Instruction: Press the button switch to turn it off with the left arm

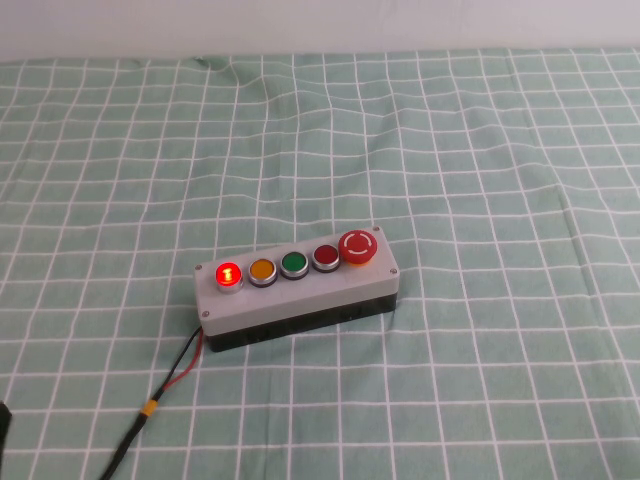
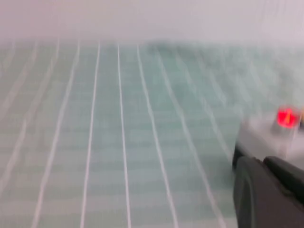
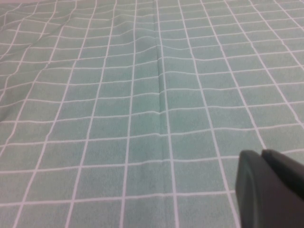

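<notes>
The lit button switch (image 1: 228,274) is seen at nine o'clock on the grey box (image 1: 300,296); open cloth (image 1: 480,150) lies all around. The left gripper (image 2: 268,192) is held just beside the box, the right gripper (image 3: 268,187) over bare cloth; both are closed and empty.

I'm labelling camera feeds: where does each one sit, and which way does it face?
High view: raised, angled down at the grey box; no arm visible.
Left wrist view: low on the left gripper, facing the lit button switch.
Right wrist view: on the right gripper, facing bare tablecloth.
Shared: the button switch appears in the high and left wrist views.
</notes>
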Controlling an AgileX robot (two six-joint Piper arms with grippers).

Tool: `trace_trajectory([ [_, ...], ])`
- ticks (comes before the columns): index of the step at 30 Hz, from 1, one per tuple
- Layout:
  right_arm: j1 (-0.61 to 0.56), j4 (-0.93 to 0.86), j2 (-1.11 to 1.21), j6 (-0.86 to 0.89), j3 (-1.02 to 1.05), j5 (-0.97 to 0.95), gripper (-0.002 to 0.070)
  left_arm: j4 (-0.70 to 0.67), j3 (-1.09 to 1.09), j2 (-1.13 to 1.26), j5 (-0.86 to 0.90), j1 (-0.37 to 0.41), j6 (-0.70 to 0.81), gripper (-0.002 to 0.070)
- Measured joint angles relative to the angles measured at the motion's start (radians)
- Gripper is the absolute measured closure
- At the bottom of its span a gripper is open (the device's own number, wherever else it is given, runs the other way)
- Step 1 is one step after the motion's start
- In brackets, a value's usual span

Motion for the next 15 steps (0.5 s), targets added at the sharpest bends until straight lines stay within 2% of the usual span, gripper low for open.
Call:
trace_trajectory([
  [9, 0.0, 0.0, 0.0, 0.0, 0.0, 0.0, 0.0694, 0.052, 0.0, 0.0, -0.54, 0.0, 0.003, 0.0677],
  [15, 0.0, 0.0, 0.0, 0.0, 0.0, 0.0, 0.0694, 0.054, 0.0, 0.0, -0.729, 0.0, 0.004, 0.0677],
])
